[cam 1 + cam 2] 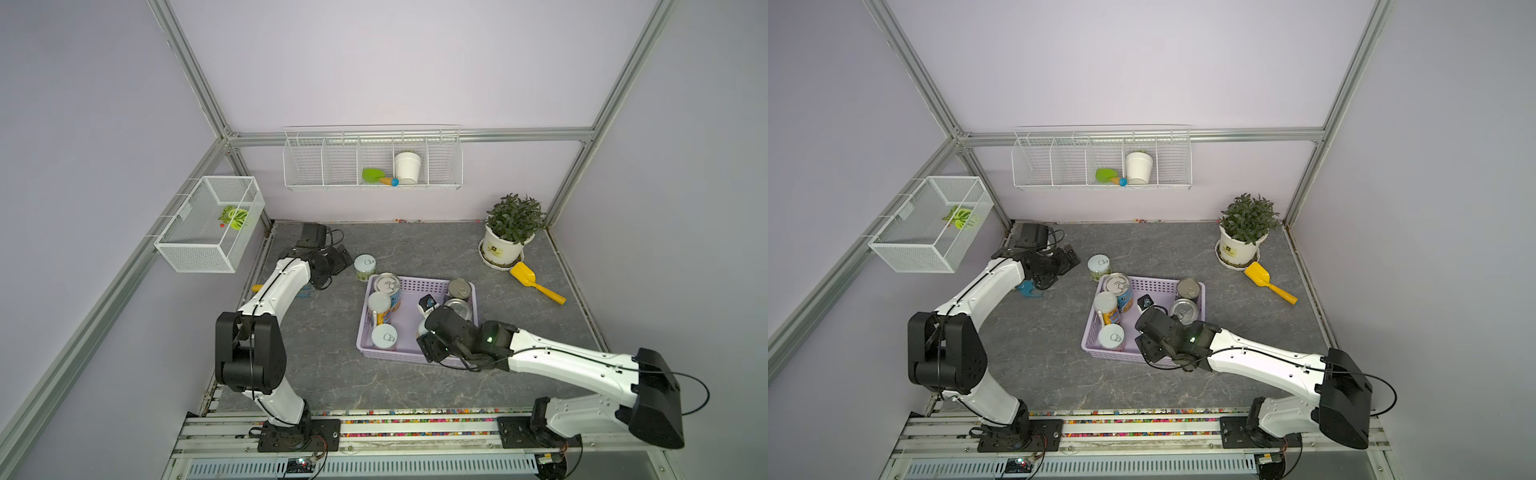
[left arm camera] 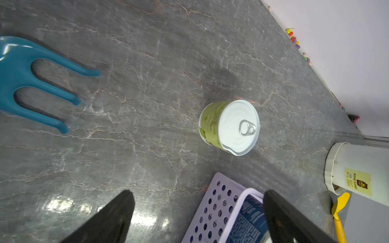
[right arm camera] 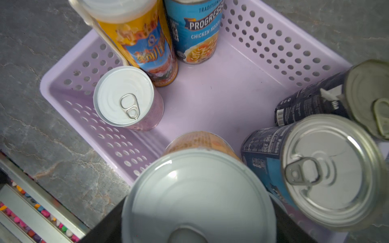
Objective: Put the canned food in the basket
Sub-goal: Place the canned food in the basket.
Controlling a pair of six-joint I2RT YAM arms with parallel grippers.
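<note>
My right gripper [image 3: 197,225] holds the orange-labelled can [image 3: 197,189] between its jaws, the basket [image 3: 210,94] directly beneath. I lower it straight, keeping clear of the dark-labelled can [image 3: 328,168] just beside it, then open.

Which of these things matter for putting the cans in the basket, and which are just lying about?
Job: basket, green can, orange can, blue can, yellow can, pink can, two dark cans.

Lying about: potted plant, yellow shovel, teal rake, wire baskets, white pot, green shovel.
</note>
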